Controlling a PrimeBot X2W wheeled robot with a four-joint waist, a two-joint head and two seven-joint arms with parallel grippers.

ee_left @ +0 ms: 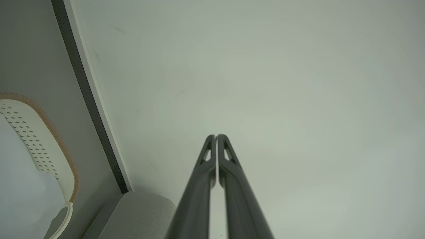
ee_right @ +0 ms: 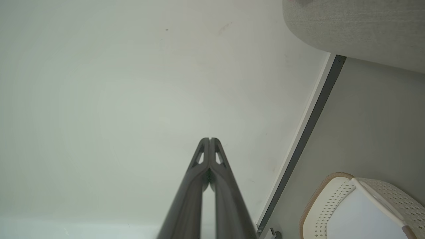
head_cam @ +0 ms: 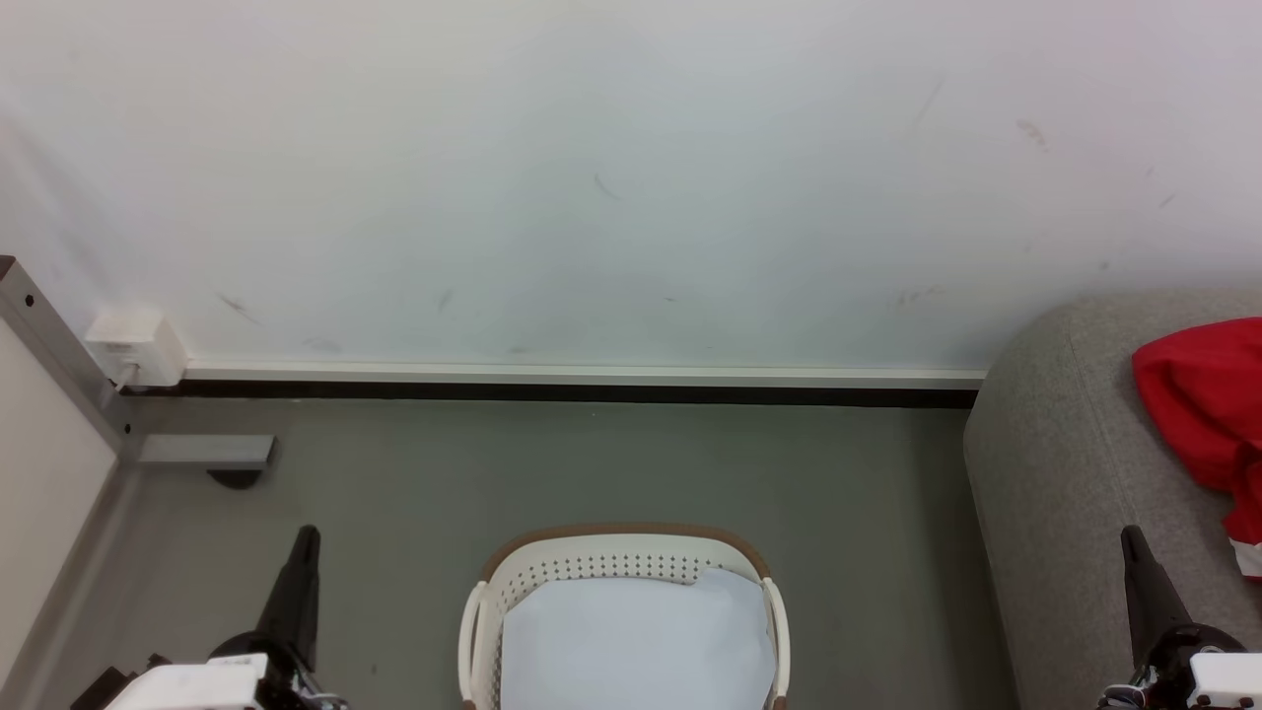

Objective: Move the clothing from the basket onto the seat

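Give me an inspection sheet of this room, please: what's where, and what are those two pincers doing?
Surface: grey floor, the basket stands on it.
Job's things: basket holds a white sheet, no red seen in it; red clothing lies on the seat.
Clutter: nothing seen.
Pincers: left pincer shut, empty; right pincer shut, empty.
Cables: short wires at both grippers, a short cord at the white wall box.
Surroundings: scuffed wall, white box on it, metal frame at left.

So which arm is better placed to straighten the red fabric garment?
Right, probably: the right end effector shows against the grey upholstered seat bearing the bright red soft clothing; the left end effector lies beyond the cream perforated basket.
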